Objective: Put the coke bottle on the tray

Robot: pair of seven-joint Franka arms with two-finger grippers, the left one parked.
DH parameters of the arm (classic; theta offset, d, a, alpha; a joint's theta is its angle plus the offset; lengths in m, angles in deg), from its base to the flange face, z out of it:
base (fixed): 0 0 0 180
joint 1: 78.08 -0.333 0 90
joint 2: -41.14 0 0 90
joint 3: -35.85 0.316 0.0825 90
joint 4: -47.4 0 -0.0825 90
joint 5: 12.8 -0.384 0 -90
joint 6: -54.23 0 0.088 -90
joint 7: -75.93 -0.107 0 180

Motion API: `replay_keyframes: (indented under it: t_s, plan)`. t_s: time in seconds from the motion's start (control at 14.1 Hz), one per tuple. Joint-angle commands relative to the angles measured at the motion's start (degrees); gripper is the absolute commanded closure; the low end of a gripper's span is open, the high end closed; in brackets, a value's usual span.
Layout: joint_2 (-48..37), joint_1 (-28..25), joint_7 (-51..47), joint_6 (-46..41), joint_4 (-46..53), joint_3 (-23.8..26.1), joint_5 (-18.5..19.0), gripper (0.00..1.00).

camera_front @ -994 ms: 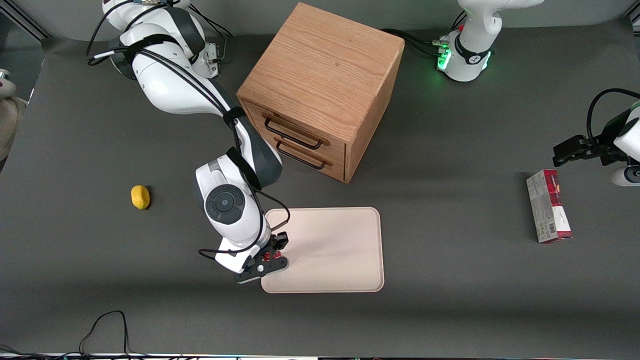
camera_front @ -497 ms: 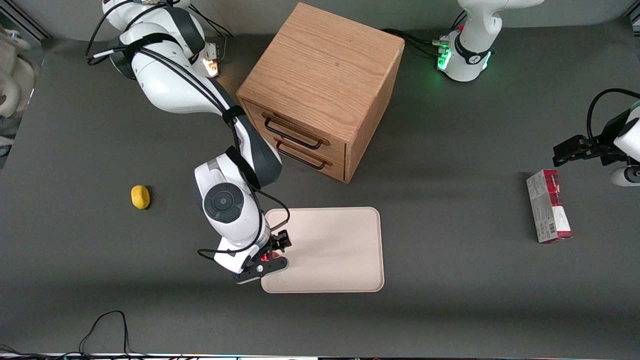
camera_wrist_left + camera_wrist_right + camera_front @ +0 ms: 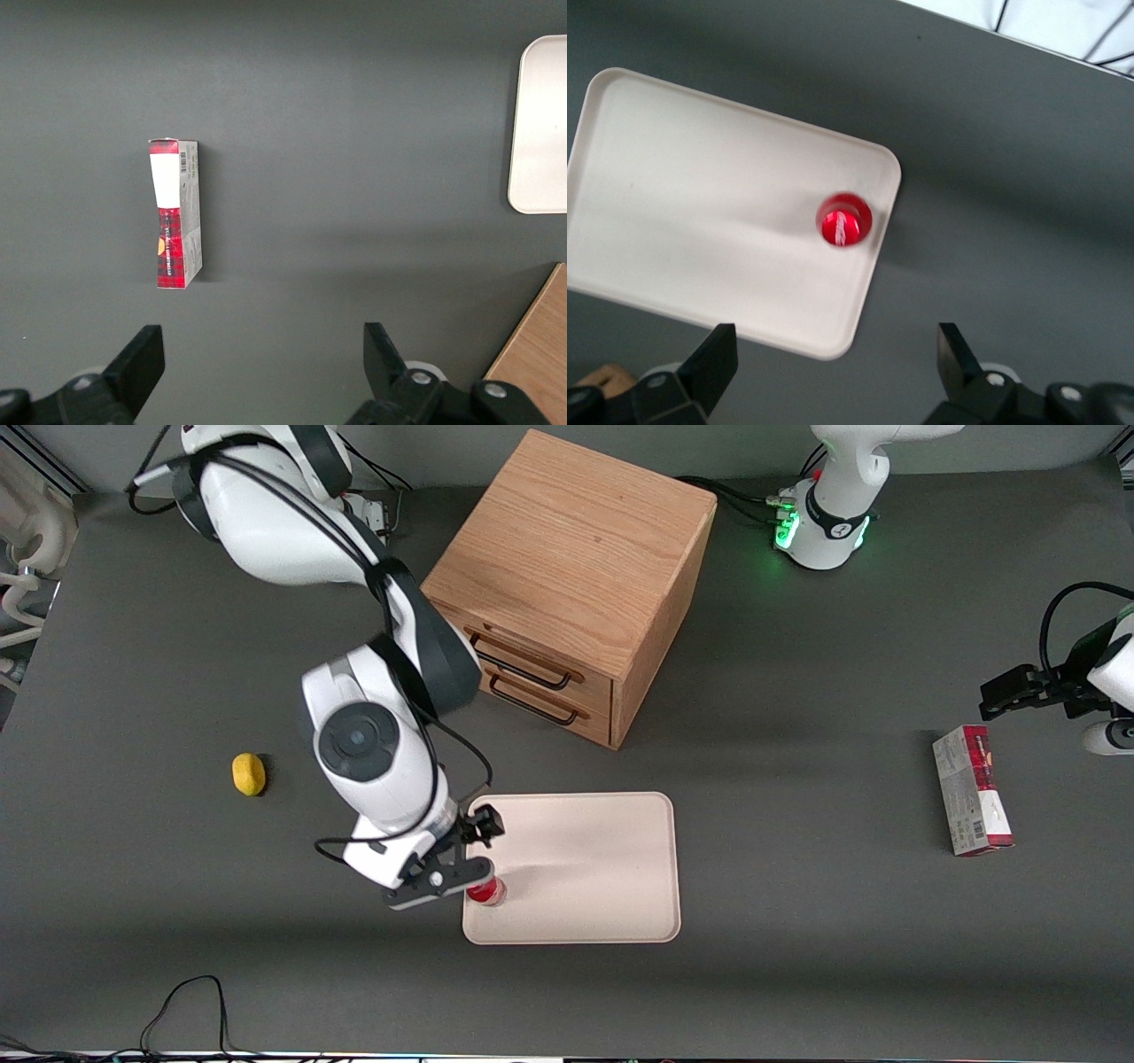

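Right wrist view: the pincer hangs in the air with its fingers spread wide apart, nothing between them. Straight below the gap stands the coke bottle, upright on the tray, close to the tray's corner nearest the working arm's end. From the front, the pincer sits just above that same edge of the tray, the bottle beside it, free. On the table, a wooden cabinet stands farther from the camera than the pincer, a yellow lemon out toward the working arm's end.
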Motion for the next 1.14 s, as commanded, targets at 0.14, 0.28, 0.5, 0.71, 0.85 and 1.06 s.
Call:
replay_keyframes:
  t_s: [0.14,0.28,0.5,0.71,0.85,1.06]
  plan:
    - [-11.81,0.15,0.55,-13.06,-4.87,-0.4,0.39,0.0]
    - [-18.48,1.11,0.91,-12.45,-12.76,-1.72,-0.05,0.0]
    - [-26.75,6.37,1.26,-11.05,-22.08,-1.72,-1.8,0.0]
    - [-36.16,12.61,3.11,-3.16,-34.47,-1.72,-3.92,0.0]
    - [-38.64,16.22,3.28,-1.82,-37.4,-1.55,-3.92,0.0]
    - [-41.8,19.48,6.09,-1.64,-41.0,-1.55,-3.48,0.0]
